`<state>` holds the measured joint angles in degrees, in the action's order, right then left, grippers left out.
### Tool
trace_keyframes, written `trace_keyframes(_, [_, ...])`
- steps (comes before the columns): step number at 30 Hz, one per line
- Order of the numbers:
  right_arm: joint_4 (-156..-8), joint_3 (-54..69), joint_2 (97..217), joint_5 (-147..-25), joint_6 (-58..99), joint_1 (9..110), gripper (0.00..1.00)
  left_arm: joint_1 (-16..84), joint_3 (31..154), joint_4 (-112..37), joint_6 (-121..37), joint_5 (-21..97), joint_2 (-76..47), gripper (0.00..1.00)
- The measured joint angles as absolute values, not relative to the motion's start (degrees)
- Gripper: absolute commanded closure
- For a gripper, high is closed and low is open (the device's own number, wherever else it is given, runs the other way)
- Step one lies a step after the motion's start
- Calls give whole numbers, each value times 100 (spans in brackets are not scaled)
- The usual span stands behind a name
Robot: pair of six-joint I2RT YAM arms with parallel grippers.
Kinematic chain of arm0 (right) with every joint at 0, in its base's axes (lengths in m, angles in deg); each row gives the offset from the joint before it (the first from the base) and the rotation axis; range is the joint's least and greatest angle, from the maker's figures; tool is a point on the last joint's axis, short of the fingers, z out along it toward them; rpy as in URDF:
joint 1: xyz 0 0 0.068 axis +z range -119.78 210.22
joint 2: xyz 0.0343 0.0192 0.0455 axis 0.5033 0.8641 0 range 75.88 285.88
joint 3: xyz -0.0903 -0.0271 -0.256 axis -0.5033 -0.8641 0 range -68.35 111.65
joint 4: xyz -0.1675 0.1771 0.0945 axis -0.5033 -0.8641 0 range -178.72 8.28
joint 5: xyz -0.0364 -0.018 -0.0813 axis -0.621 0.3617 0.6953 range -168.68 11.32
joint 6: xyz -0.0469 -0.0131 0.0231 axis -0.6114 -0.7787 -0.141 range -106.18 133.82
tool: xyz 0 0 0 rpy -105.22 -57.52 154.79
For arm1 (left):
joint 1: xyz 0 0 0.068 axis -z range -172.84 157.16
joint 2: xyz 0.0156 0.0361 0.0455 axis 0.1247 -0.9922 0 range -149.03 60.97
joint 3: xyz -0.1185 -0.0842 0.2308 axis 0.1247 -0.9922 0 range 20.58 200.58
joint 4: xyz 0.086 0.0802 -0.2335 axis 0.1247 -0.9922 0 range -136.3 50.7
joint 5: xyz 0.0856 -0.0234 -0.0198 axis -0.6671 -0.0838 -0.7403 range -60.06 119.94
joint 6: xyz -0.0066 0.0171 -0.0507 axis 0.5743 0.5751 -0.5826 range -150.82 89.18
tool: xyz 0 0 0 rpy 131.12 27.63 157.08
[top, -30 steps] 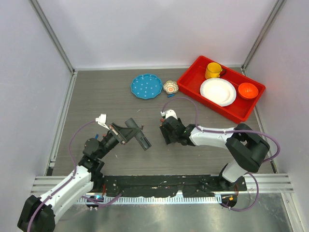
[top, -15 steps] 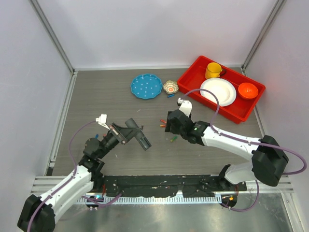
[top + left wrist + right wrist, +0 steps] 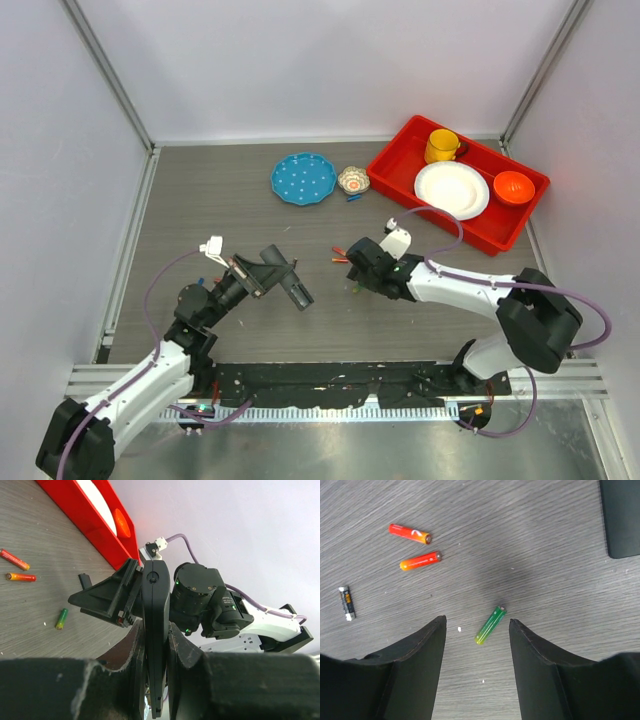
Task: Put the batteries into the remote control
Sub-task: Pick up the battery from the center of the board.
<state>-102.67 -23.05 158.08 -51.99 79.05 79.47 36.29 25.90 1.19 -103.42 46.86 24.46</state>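
Four batteries [image 3: 490, 625], two of them orange; right end effector [image 3: 476, 622] spread, left [image 3: 156, 647] pinching remote [image 3: 154, 595].

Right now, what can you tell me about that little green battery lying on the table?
The green battery is a thin little cylinder, bright green fading to yellow-green at one end, with a small metal tip at the other. It looks glossy. It lies flat and slanted on the grey wood-grain table, with nothing touching it. The right gripper hangs over it, its open jaws on either side of it and clear of it.
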Motion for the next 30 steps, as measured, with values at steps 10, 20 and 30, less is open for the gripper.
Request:
trace_keyframes(10, [-10238,-2412,16142,-5330,8205,7846,46,3629,2536,75,-10342,4682,2575,100])
trace_keyframes(20, [-10205,-2377,16376,-5391,8185,7846,51,3629,2525,68,-10342,4662,2596,100])
trace_keyframes(30, [-10116,-2268,16566,-5393,8001,7846,70,3629,2512,-30,-10336,4643,2677,100])
